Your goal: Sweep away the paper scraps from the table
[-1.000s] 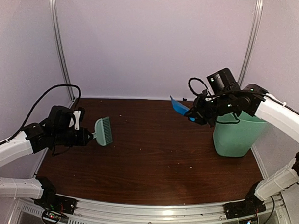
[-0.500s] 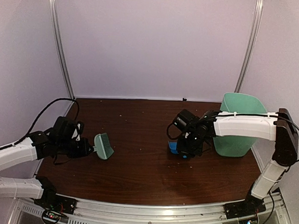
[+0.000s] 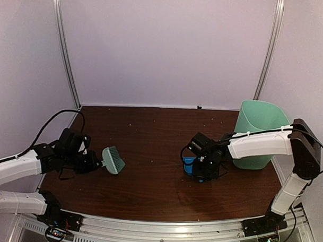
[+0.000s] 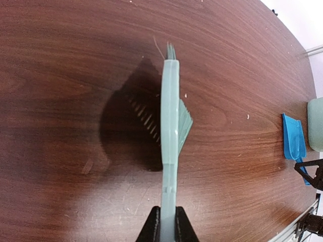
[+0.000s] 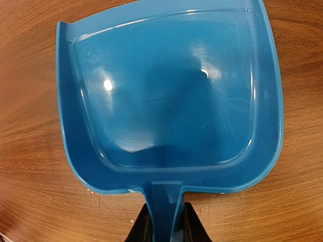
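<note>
Top view: table (image 3: 154, 190), dark red-brown wood, long axis left to right, grain running the same way; silver rail (image 3: 163, 227) along the near edge

On it, paper scraps (image 3: 130, 125) show only as tiny pale specks, thinly scattered: some toward the far edge, some mid-table between the arms. They are too small to give a long axis or heading, and may be only crumbs. Left wrist view has a couple (image 4: 185, 95) just beside the brush head; right wrist view has one (image 5: 91, 190) by the pan's rear edge

Left side: left gripper (image 3: 98, 162) with jaws pinched narrow (image 4: 165, 222) on the handle of the mint-green hand brush (image 3: 113, 159). The brush's long axis runs roughly left to right, head toward table centre. From the wrist it is seen edge-on (image 4: 170, 116), bristles splayed to one side, dark shadow on the wood beside it. Cannot tell whether the bristles touch the table

Right side: right gripper (image 3: 203, 167) closed (image 5: 164, 222) on the stub handle of the blue dustpan (image 3: 189, 165). The pan (image 5: 171, 96) sits low at the tabletop, mouth facing the far edge, handle back toward the gripper; pan and brush are well apart

The mint-green bin (image 3: 256, 136) stands upright at right, behind the right forearm, near the pan
</note>
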You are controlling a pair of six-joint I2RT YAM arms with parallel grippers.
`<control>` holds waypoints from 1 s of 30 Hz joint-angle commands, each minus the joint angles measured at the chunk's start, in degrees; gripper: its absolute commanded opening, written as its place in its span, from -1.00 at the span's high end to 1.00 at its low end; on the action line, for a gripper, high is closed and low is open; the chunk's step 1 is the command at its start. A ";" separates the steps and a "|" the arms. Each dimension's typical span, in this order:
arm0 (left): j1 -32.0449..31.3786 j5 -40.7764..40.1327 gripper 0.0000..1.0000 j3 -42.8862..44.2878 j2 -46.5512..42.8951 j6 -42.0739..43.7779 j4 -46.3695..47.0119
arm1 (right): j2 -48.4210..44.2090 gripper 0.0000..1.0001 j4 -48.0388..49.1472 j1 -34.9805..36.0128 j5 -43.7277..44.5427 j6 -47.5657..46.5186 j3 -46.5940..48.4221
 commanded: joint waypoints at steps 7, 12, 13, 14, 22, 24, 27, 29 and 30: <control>0.43 3.11 0.45 -1.75 0.27 -1.36 -2.54 | -1.98 0.62 1.33 0.72 -1.17 -0.69 -2.24; 0.43 2.71 -0.08 -0.18 0.45 -1.30 -4.48 | -3.46 0.43 1.23 0.72 -0.74 -0.86 -1.60; 0.43 2.55 -0.18 0.13 0.35 -1.15 -4.82 | -3.84 0.38 1.18 0.69 -0.52 -1.11 -1.27; 0.43 2.33 -0.25 0.43 0.27 -1.17 -5.27 | -4.15 0.34 1.04 0.68 -0.29 -1.37 -0.87; 0.43 -1.26 -0.47 6.40 -0.72 0.86 -10.29 | -7.69 0.02 -3.71 0.77 3.81 -3.30 5.91; 0.43 -3.39 -0.51 8.88 -0.92 1.71 -12.22 | -8.71 -0.10 -5.11 0.77 4.96 -4.07 8.42; 0.43 -5.59 -0.57 13.77 -1.02 4.12 -14.20 | -10.17 -0.38 -6.76 0.79 6.53 -5.54 12.97; 0.43 -7.52 -0.62 16.89 -1.14 5.81 -15.49 | -11.01 -0.60 -7.80 0.80 7.64 -6.53 15.79; 0.43 -8.35 -0.65 18.61 -1.17 6.73 -16.03 | -11.45 -0.69 -8.15 0.80 8.30 -7.27 17.16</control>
